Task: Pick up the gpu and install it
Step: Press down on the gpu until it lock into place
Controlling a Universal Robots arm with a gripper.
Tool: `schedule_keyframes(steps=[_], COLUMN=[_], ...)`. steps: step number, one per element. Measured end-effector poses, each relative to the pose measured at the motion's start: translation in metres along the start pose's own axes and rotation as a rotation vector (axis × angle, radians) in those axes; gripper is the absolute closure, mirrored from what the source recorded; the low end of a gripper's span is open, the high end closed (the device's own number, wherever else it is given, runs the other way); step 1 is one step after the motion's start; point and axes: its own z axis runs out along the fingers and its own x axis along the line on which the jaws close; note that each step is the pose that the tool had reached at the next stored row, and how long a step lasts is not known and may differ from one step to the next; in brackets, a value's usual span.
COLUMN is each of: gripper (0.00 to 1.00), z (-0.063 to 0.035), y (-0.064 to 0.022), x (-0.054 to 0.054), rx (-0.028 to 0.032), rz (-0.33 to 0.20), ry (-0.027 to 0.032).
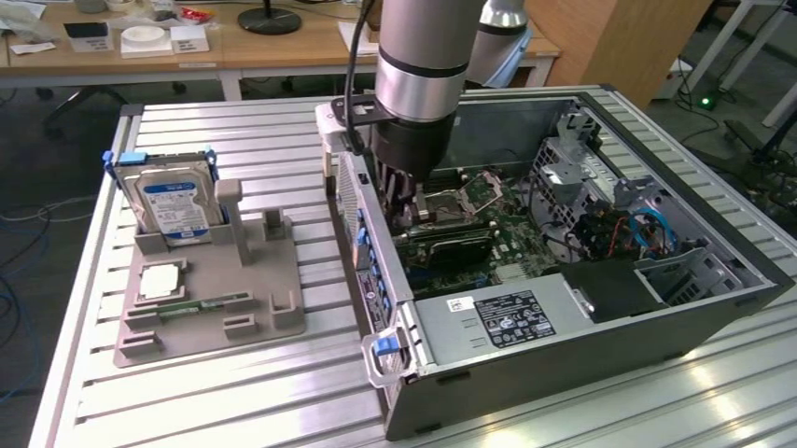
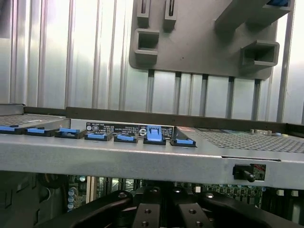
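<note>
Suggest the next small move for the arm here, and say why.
Probably a short, slow push straight down. The gripper is shut and low inside the computer case, over the motherboard, by the wall with the blue clips. Whether the gpu is seated is hidden.

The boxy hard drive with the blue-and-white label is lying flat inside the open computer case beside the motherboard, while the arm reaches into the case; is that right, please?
Not quite. The boxy hard drive with the blue-and-white label stands upright in the grey plastic holder tray on the slatted metal table, outside the open computer case, as the exterior view shows. The arm does reach into the case.
</note>
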Motion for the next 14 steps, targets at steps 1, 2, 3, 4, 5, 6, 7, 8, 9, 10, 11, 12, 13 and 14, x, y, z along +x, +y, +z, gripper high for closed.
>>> schedule_keyframes(steps=[1, 2, 3, 4, 5, 6, 7, 8, 9, 10, 11, 12, 13, 14], gripper=[0.89, 0.89, 0.89, 0.89, 0.89, 0.89, 0.89, 0.89, 0.89, 0.89, 0.89, 0.89, 0.89, 0.89], z=[0.0001, 0.0001, 0.0002, 0.0003, 0.0004, 0.0005, 0.0006, 0.0009, 0.0016, 0.0030, 0.0047, 0.0065, 0.0080, 0.0087], y=[0.0001, 0.0005, 0.0009, 0.0014, 0.0018, 0.0021, 0.0024, 0.0025, 0.0025, 0.0026, 0.0025, 0.0025, 0.0025, 0.0022], x=[0.0002, 0.0001, 0.0001, 0.0002, 0.0002, 0.0001, 0.0002, 0.0002, 0.0002, 0.0002, 0.0002, 0.0003, 0.0003, 0.0004], rx=[-0.0001, -0.0003, -0.0006, -0.0010, -0.0012, -0.0015, -0.0018, -0.0020, -0.0022, -0.0023, -0.0023, -0.0023, -0.0022, -0.0023], rz=[0.000, 0.000, 0.000, 0.000, 0.000, 0.000, 0.000, 0.000, 0.000, 0.000, 0.000, 0.000, 0.000, 0.000], ry=[-0.0001, -0.0001, -0.0001, 0.0000, 0.0000, 0.0000, 0.0001, 0.0001, 0.0001, 0.0002, 0.0002, 0.0002, 0.0000, -0.0001])
